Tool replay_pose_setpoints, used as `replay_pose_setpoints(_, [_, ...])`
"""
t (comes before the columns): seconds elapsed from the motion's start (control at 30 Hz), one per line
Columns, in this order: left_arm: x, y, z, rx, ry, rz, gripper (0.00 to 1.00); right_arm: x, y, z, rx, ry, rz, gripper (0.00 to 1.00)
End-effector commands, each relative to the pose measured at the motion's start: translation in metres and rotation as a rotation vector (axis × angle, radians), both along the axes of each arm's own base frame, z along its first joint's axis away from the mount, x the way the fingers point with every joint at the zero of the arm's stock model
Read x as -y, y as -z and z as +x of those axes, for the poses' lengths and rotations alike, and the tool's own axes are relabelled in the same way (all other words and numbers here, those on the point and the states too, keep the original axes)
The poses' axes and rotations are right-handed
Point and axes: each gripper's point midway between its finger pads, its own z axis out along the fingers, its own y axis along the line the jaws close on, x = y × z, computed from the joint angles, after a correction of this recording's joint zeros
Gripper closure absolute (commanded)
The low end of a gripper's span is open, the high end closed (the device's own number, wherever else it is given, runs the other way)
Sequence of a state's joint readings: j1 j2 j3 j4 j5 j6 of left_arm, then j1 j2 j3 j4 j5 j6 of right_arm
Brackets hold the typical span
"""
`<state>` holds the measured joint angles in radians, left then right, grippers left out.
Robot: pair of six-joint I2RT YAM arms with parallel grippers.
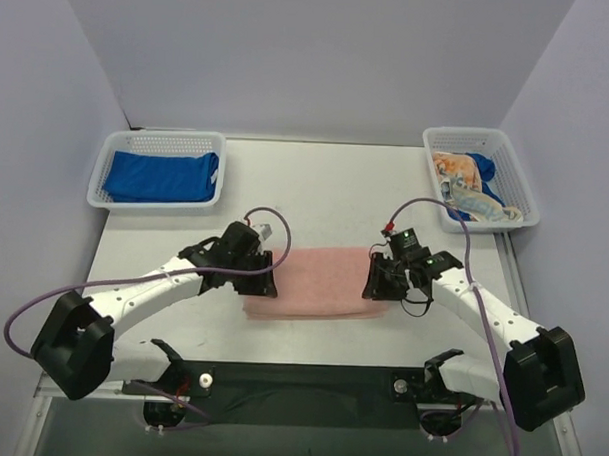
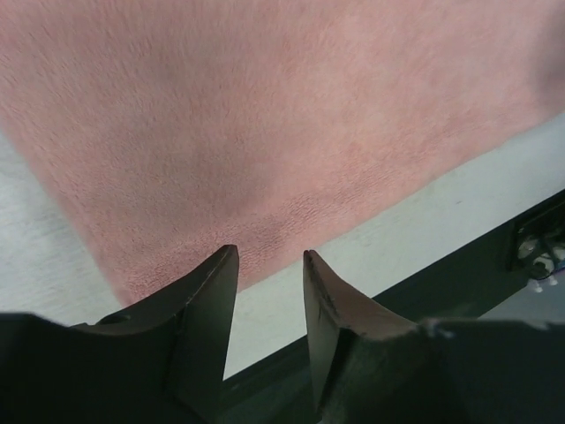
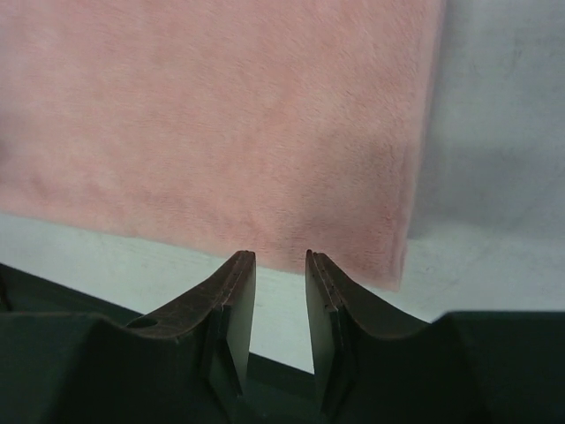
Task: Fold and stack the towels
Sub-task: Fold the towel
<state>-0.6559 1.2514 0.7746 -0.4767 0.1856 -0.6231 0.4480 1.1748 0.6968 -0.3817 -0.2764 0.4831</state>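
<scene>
Two grippers were down at one towel, one at each end. The pink towel (image 1: 318, 282) lay flat in the middle of the table (image 1: 326, 189), a long strip running left to right. The left gripper (image 1: 263, 280) sat at its left end and the right gripper (image 1: 379, 283) at its right end, both low and pointing inward across the cloth.

From the left wrist, the fingers (image 2: 207, 300) stood a narrow way apart with nothing between them. The towel's near edge lay just past the tips, bare table showed through the gap, and the towel's corner sat a little left of the tips. Nothing was held.

From the right wrist it was the same story. The fingers (image 3: 231, 300) were parted by a slim, empty gap, the tips just short of the towel's near edge. Its corner lay a little to their right. Whether either pair of tips touched the table, I could not tell.

At the far left corner, the left basket (image 1: 163, 135) held a blue towel (image 1: 156, 176) spread across its floor. At the far right, the right basket (image 1: 478, 134) held the white towel (image 1: 466, 189) with orange print, rumpled, and a second blue towel (image 1: 484, 166) tucked behind it. Both baskets stood well apart from the grippers.
</scene>
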Motion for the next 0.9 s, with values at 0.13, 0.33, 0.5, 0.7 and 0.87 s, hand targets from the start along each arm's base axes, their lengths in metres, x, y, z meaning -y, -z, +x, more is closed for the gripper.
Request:
replay_pose_setpoints(0.13, [-0.029,0.072,-0.033,-0.118,-0.024,0.154,0.65,0.022,0.054,-0.034,-0.077,0.080,-0.054,0.76])
replay_pose_setpoints(0.33, [-0.042,0.092,-0.048,-0.173,-0.026,0.206,0.65,0.035,0.072,-0.049,-0.100,0.129,-0.081,0.78])
replay_pose_setpoints(0.5, [-0.038,0.062,-0.038,-0.089,-0.028,0.160,0.40,0.031,0.044,-0.045,-0.058,0.110,-0.055,0.78])
replay_pose_setpoints(0.7, [-0.025,-0.002,-0.026,0.068,-0.026,0.014,0.16,-0.003,-0.019,-0.024,0.065,0.023,0.089,0.75])
replay_pose_setpoints(0.87, [-0.029,-0.006,-0.018,0.106,-0.046,0.033,0.19,-0.045,-0.045,-0.007,0.109,-0.043,0.187,0.75])
